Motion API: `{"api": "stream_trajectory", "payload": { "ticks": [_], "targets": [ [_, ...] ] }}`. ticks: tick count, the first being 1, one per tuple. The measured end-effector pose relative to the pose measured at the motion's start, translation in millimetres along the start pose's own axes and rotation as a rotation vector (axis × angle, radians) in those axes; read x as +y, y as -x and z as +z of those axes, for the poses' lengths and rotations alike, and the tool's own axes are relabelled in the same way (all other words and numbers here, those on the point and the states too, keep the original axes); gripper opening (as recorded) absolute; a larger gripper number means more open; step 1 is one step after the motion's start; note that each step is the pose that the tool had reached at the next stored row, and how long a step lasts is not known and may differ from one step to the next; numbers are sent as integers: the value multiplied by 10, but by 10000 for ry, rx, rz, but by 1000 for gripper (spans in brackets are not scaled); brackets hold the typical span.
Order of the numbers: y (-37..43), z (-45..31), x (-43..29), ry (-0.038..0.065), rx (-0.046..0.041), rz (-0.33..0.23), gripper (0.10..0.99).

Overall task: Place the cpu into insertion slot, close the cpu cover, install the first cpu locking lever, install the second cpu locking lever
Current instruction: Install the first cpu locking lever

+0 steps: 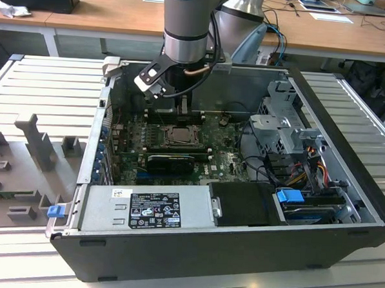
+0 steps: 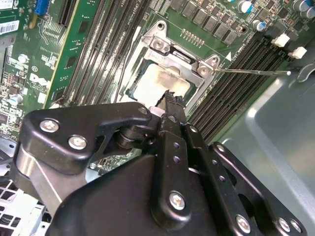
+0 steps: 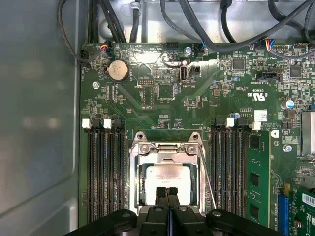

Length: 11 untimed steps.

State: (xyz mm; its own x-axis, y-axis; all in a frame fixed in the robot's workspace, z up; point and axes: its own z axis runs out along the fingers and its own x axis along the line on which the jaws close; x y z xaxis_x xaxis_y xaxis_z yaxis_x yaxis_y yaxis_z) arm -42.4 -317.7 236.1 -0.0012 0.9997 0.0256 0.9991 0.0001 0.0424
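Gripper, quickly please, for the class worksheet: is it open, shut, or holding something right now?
Gripper: shut, with nothing visible between its fingertips, which sit at the edge of the cpu.

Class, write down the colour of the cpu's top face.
Pale silver-grey; the cpu shows best in the first wrist view.
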Motion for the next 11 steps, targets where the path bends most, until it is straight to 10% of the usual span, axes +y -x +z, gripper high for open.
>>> {"api": "stream_trajectory", "payload": {
  "ticks": [11],
  "targets": [
    [-2, -99, 3, 0, 0, 0, 106]
  ]
}}
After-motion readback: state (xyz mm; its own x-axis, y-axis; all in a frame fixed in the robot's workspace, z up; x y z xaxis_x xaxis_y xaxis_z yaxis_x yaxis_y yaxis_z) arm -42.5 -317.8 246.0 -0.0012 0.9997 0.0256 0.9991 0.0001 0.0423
